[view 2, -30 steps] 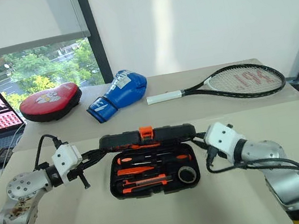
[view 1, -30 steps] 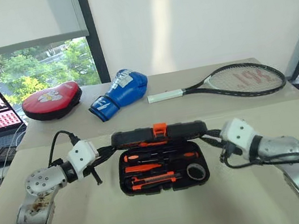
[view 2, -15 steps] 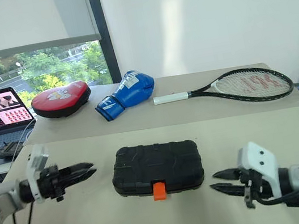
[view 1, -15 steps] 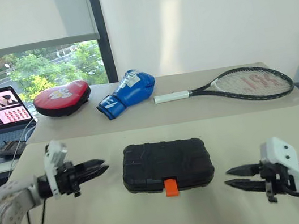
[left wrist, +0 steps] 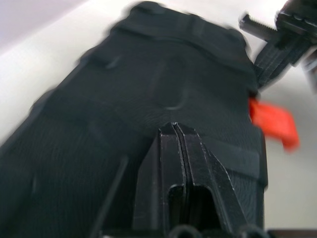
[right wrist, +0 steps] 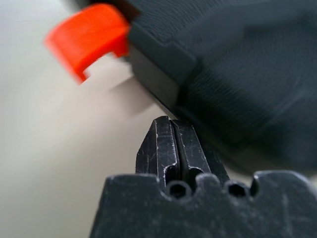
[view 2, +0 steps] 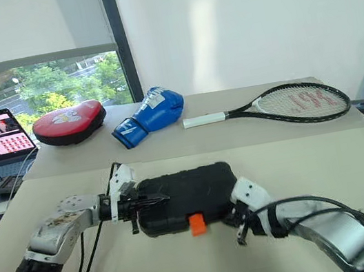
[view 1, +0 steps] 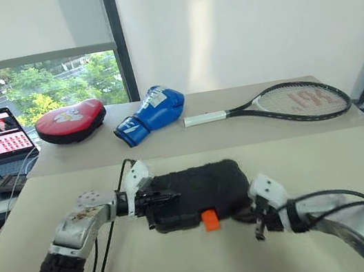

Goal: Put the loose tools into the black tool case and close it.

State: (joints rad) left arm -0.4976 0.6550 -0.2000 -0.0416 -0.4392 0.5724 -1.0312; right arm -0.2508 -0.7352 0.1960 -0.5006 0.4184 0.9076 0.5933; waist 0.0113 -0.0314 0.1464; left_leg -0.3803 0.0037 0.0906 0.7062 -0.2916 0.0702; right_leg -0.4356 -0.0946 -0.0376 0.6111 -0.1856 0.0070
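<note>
The left gripper (view 1: pixel 168 197) lies on the lid of the black tool case (view 1: pixel 195 191) at its left end, fingers pressed together, probably to pin the lid down. The case sits shut on the table (view 1: pixel 311 156) between both arms, its orange latch (view 1: pixel 211 220) sticking out unfastened. The right gripper (view 2: pixel 232 217), jaws also together and holding nothing, noses against the case's front right edge, just beside the latch, seemingly bracing it.

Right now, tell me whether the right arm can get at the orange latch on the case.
Probably yes. The right gripper, jaws shut, sits at the black tool case's front right corner, beside the orange latch, with bare table between them and nothing in the way.
</note>
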